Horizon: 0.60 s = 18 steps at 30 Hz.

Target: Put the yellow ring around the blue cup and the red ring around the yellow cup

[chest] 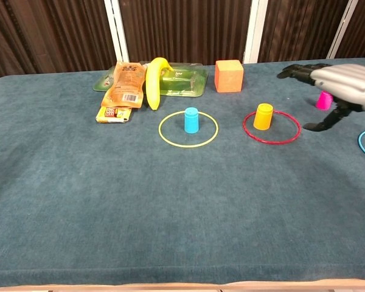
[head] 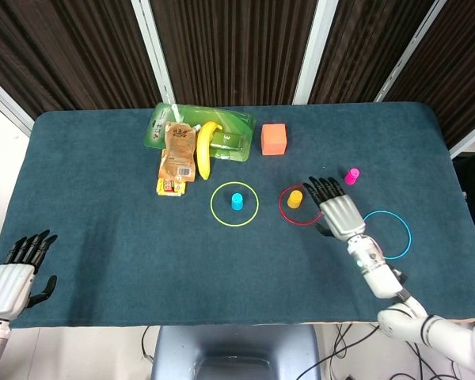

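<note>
Thin red plastic ring (chest: 271,127) lies flat around the small yellow cup (chest: 263,116) (off-centre); yellow ring (chest: 188,129) encircles the blue cup (chest: 191,120); right hand (chest: 339,89) hovers beside, fingers spread, empty; both placements look complete.

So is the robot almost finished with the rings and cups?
It looks finished. The thin yellow ring lies flat around the small blue cup, and the thin red ring lies around the small yellow cup, off-centre. The right hand holds nothing beside it. Nothing seems left.
</note>
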Tool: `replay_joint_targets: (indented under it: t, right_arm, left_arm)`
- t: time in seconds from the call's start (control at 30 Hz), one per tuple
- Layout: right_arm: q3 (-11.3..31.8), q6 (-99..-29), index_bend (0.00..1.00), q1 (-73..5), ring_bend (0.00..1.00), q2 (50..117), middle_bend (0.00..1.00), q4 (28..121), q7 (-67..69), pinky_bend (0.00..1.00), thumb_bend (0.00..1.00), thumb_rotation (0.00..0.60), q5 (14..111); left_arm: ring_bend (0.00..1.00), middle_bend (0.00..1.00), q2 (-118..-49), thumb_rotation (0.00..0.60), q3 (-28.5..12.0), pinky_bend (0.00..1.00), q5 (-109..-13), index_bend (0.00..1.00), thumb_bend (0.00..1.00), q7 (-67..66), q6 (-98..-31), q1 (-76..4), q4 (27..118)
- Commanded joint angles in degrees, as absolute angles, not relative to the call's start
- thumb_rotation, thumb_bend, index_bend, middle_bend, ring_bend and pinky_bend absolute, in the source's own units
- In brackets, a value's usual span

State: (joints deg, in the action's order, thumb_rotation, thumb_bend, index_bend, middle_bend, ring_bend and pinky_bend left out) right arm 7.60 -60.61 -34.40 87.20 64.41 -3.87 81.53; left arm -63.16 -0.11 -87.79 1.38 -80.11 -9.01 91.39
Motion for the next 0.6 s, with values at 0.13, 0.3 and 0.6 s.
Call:
replay_joint_targets:
  t: [0.13,0.3,0.6]
  right_arm:
    - [0.2,-71.8,0.24,-24.8,0.0,76.8,0.02,78.3,-2.7,0.0,0.34,0.6,87.9]
    - [-4.9,-76.9,0.39,-19.4,0.0,73.3,0.02,81.1,-5.8,0.0,0.34,0.6,91.7]
    - [-5.5,-79.8,0.56,-13.6,0.0,76.0,0.01,71.1,0.0,0.0,0.34,0.6,89.4]
  left_arm:
    - [0.0,0.0,-63.2,0.6,0.3,0.0,-88.7,0.0,0.45,1.1,-80.4,-8.9,91.6]
    - [0.0,0.0,-63.4,0.6,0.6,0.0,-89.3,0.0,0.45,0.6,-80.4,-9.0,91.7]
    - [0.0,0.0,-63.5,0.6,1.1,0.0,-90.1,0.0,0.45,0.0,-80.4,-9.0,91.9]
